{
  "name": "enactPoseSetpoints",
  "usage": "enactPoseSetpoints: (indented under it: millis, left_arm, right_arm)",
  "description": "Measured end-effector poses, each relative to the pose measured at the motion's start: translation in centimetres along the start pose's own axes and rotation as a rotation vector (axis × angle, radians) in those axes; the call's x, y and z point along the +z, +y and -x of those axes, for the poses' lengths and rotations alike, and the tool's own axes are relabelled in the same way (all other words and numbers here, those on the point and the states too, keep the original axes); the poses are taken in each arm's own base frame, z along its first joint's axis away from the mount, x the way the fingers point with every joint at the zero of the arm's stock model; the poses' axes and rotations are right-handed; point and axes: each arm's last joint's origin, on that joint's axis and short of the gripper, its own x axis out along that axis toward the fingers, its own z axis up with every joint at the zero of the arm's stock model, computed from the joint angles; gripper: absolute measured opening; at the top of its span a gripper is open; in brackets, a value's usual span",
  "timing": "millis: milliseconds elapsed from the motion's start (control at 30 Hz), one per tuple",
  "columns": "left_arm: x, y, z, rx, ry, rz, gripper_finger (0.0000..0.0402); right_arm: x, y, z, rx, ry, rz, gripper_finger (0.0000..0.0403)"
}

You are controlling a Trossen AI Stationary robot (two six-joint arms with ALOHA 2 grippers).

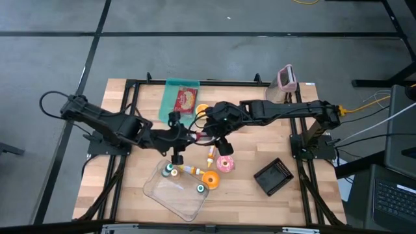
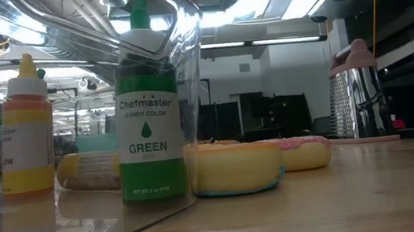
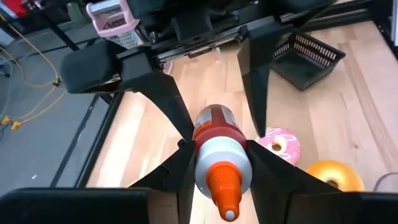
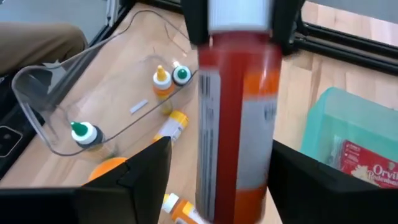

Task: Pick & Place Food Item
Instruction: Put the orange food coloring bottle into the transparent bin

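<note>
Gripping a red-orange squeeze bottle (image 3: 217,158) by its white collar, the left gripper (image 3: 217,155) holds it above mid-table. The right gripper (image 4: 214,180) has its fingers spread, standing clear on either side of the bottle's body without contact.

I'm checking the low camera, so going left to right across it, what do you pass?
Yellow bottle → green bottle → yellow donut → pink donut → grater.
</note>
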Motion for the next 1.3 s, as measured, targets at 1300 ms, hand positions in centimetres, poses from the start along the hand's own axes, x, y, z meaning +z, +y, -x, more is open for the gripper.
enactPoseSetpoints:
  millis: [1300]
  left_arm:
    - [-5.2, -10.4, 6.8, -0.341, 0.359, 0.393, 0.0113]
  right_arm:
    - [1.3, 1.7, 2.3, -0.001, -0.092, 0.062, 0.0245]
